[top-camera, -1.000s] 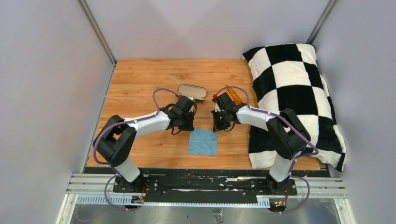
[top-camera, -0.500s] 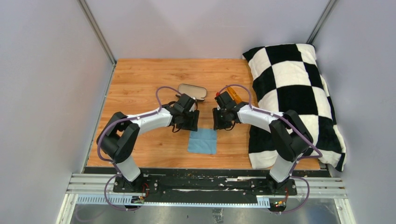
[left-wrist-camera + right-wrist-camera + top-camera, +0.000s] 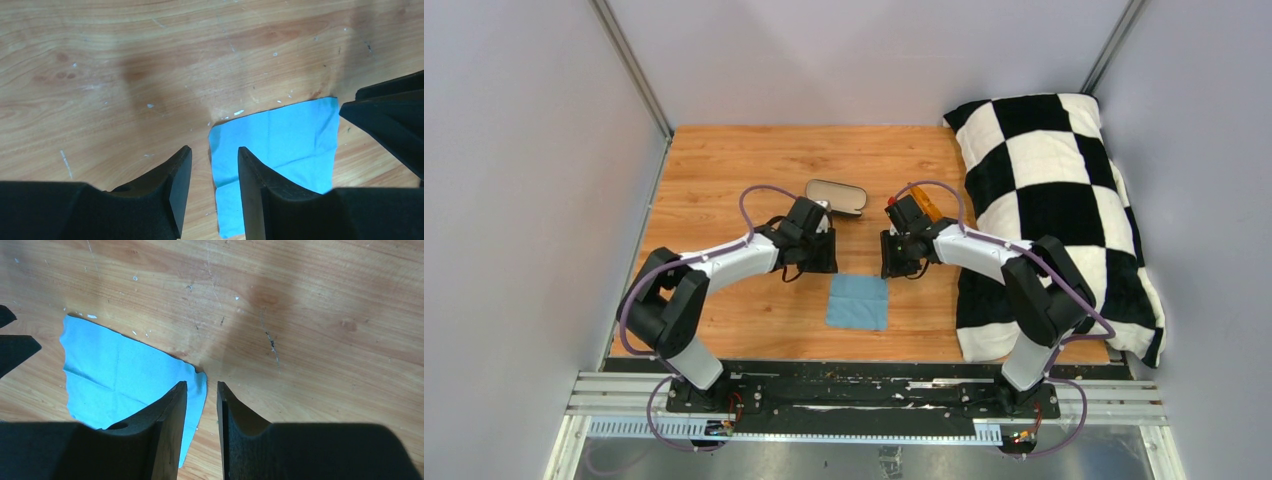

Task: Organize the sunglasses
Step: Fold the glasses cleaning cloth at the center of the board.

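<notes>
From my station the biggest thing is the wooden table (image 3: 724, 180), which runs out ahead of both grippers. On it, off to the outer side of the right arm (image 3: 984, 252), lies a black-and-white checkered pillow (image 3: 1064, 170) that reaches well past that arm's wrist toward the back wall. The left arm (image 3: 724, 262) is bent inward to meet it, so the two tools face each other across a small gap, both pointing down at the boards. The left gripper (image 3: 214, 152) has its fingers a little apart with nothing between them. The right gripper (image 3: 202, 386) shows a narrower slit, also with nothing in it. The light-blue cloth (image 3: 858, 302) lies flat between the two tools and slightly to their base side. In the left wrist view one far corner sits just under that gripper's gap, and in the right wrist view the other far corner sits just under the right one's. Each wrist camera also catches the black tip of the opposite tool at the edge of its view, across the cloth. The beige-grey oval case (image 3: 836, 196) lies just beyond the left gripper, on the far side of its wrist and leaning toward the right tool. The sunglasses (image 3: 927, 207) show as a slim amber strip just beyond the right gripper, between its wrist and the pillow's edge. The wrist and its cable hide part of them, and I cannot tell whether they touch the pillow.
</notes>
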